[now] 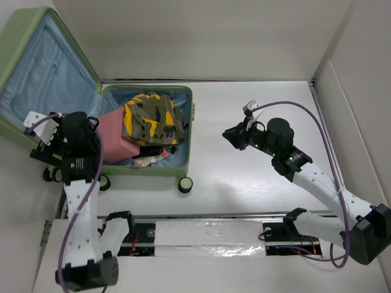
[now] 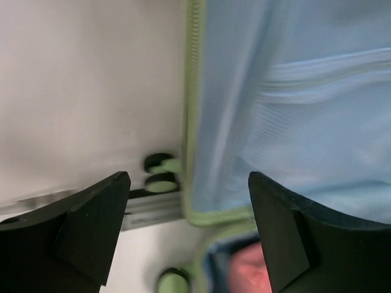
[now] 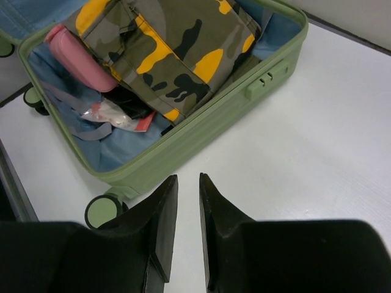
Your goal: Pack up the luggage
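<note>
The light-green luggage (image 1: 189, 122) lies open at the left, its lid (image 1: 43, 67) tilted up, with pale blue lining. Inside are a camouflage garment (image 1: 153, 117), a pink boxy case (image 1: 113, 137) and small items under them. My left gripper (image 1: 85, 137) is open and empty, over the hinge corner between lid and base. Its view shows the blue lining (image 2: 293, 110), the green rim, the wheels (image 2: 162, 182) and a bit of the pink case (image 2: 247, 268) between the jaws (image 2: 189, 183). My right gripper (image 1: 227, 134) is slightly open and empty, right of the luggage; it (image 3: 188, 180) hovers over the table beside the luggage front wall (image 3: 208, 122).
The white table (image 1: 256, 177) runs right of the luggage to a raised wall (image 1: 333, 79). A luggage wheel (image 1: 185, 184) sticks out at the near right corner and also shows in the right wrist view (image 3: 101, 210). A metal rail (image 1: 208, 235) lies along the near edge.
</note>
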Available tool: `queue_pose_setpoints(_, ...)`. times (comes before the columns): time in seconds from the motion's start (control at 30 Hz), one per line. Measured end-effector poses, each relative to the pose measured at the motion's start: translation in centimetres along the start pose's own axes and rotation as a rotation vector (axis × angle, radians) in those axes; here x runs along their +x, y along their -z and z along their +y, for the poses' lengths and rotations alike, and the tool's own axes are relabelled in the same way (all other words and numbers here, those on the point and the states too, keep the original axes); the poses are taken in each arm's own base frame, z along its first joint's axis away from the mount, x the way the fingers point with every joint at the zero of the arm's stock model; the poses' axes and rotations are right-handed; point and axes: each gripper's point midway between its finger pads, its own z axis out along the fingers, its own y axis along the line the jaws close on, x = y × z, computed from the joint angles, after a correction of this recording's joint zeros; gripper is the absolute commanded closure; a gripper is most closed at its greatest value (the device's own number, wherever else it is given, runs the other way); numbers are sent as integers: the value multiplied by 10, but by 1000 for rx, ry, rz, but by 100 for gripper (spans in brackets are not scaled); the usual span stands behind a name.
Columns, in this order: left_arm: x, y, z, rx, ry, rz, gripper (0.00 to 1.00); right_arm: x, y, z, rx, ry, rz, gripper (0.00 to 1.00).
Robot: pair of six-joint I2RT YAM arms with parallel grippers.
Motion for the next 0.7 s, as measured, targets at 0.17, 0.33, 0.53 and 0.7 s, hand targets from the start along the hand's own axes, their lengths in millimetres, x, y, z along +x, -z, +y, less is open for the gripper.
queue_pose_setpoints(0.17,32,-52,24,-237,-150,138,26,5,-3,1,-9,5,17,73)
queue_pose_setpoints(0.33,50,-56,39,-302,-220,210,29,16,-6,11,-40,11,52,73)
queue_pose_setpoints(0.53,7,-59,16,-284,-135,159,50,20,-9,36,-108,39,65,73)
queue_pose_setpoints(0.7,6,-50,6,-264,-164,140,71,24,-16,35,-105,41,84,73)
